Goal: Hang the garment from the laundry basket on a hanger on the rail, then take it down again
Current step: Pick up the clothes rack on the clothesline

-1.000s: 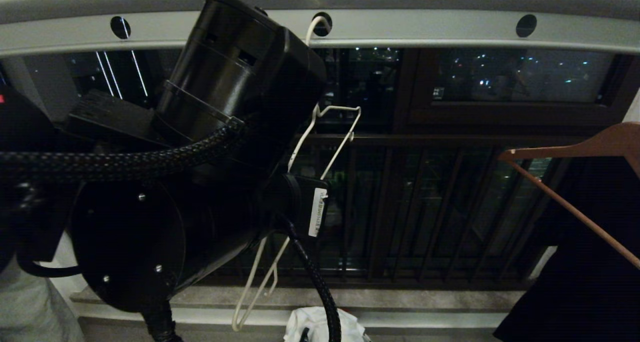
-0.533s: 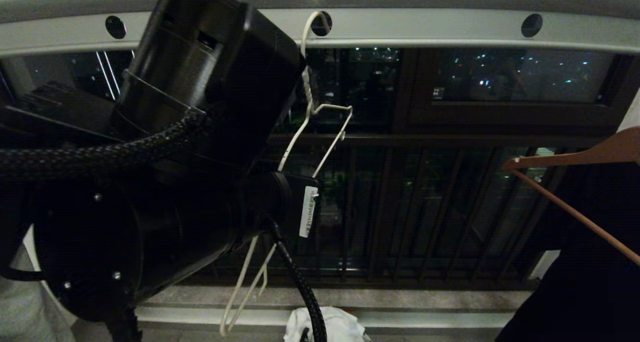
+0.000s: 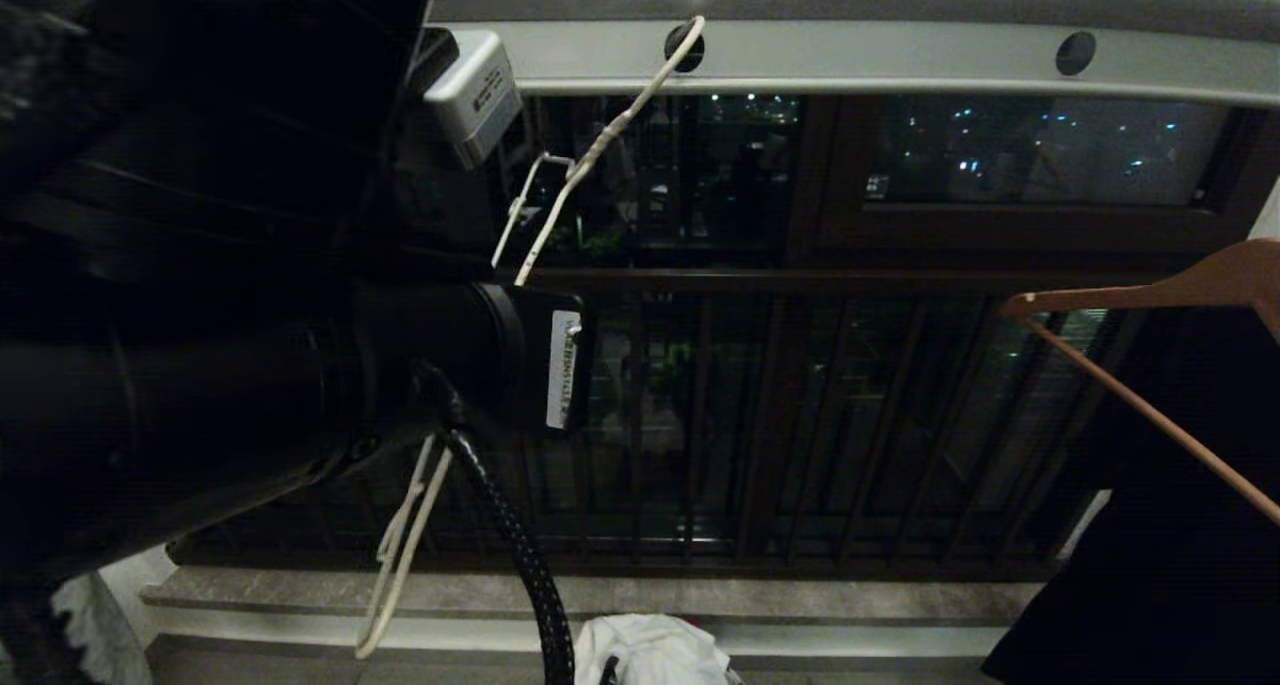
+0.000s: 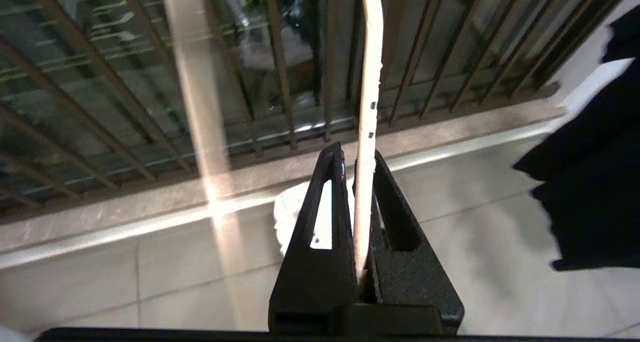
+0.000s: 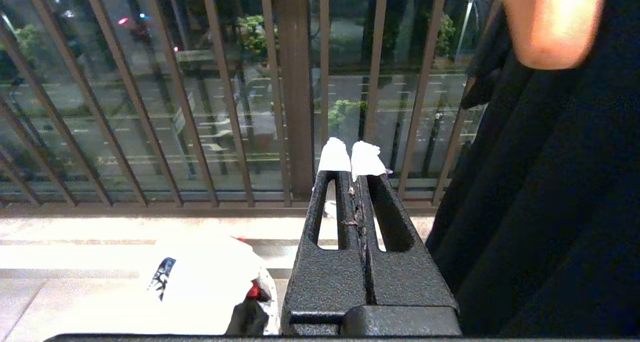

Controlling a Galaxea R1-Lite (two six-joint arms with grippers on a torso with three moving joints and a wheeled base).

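Under the rail (image 3: 900, 60), left gripper (image 4: 356, 182) clamped on the hanger (image 3: 590, 155).
Hook sits in a rail hole; a skewed pull could snag it. Below, the garment (image 3: 650, 650) waits; right gripper (image 5: 356, 165) shut, empty.

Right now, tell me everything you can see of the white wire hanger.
The hanger is thin white wire with a twisted neck and chipped paint. Its hook sits in a round hole of the rail, and the frame hangs tilted down toward the lower left, its looped end low near the sill. It is bare, with no garment on it. The left gripper is shut on one wire run. Part of it is hidden behind the left arm.
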